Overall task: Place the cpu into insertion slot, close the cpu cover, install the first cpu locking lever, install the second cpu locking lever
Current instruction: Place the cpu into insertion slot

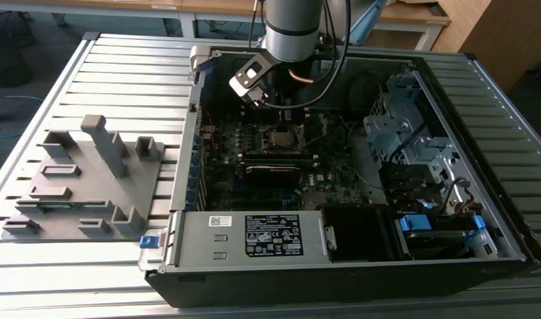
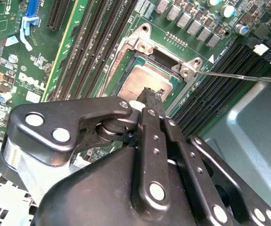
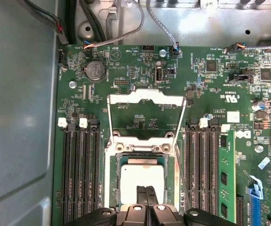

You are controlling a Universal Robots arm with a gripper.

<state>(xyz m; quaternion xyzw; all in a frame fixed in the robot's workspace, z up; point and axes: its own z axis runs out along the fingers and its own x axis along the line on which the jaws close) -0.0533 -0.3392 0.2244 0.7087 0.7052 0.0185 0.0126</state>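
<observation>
Open computer case [image 1: 252, 296] on the counter [image 1: 119, 73], the gripper [image 3: 147, 188] reaching inside; motherboard [image 3: 126, 61] beneath the gripper; gripper clenched, nothing visible between its tips, at the cpu's edge; cpu cover [image 3: 144, 98] swung open, beyond the gripper; insertion slot [image 3: 140, 161] directly below it; cpu [image 3: 142, 175] lying in the slot. Judged step: placement finishing. Closing the cover calls for first clearing the chip.

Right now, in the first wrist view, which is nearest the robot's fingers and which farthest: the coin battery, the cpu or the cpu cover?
1. The cpu: lying flat, right at the fingers of the gripper.
2. The cpu cover: standing open just beyond the cpu.
3. The coin battery: past the cover, near the motherboard edge.
</observation>
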